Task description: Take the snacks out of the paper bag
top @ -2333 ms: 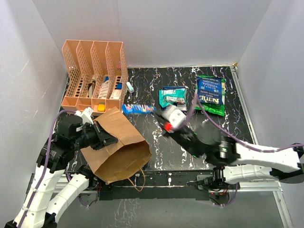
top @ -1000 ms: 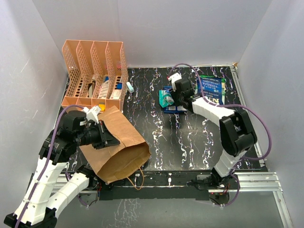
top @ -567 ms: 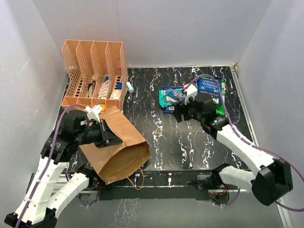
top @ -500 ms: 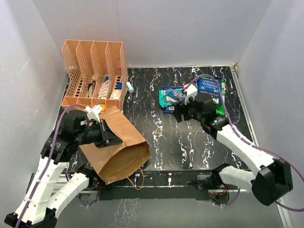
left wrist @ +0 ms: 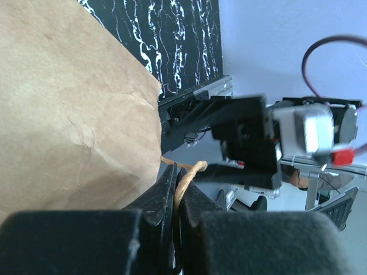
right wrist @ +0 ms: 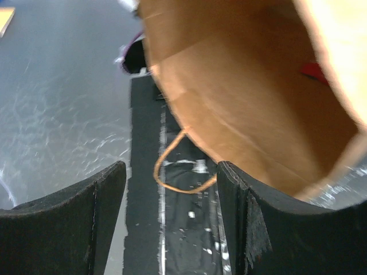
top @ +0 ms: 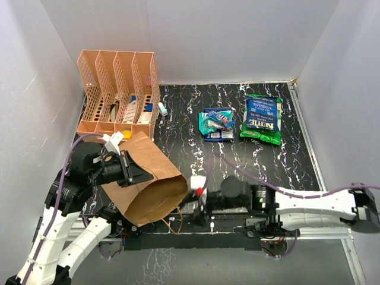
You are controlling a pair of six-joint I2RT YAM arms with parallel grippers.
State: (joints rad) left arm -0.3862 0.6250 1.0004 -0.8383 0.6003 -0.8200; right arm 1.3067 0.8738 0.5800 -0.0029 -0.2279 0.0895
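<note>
My left gripper (left wrist: 174, 179) is clamped on the twisted handle (left wrist: 192, 168) of the paper bag (top: 148, 181) at 8 o'clock. My right gripper (right wrist: 171, 177), jaws apart, faces its mouth. I'd steer centred toward the red packet (right wrist: 315, 71) inside, at 2 o'clock.

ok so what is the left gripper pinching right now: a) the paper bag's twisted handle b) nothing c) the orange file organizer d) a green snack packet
a: the left wrist view shows the left gripper shut on the thin twisted handle at the edge of the paper bag.
</note>
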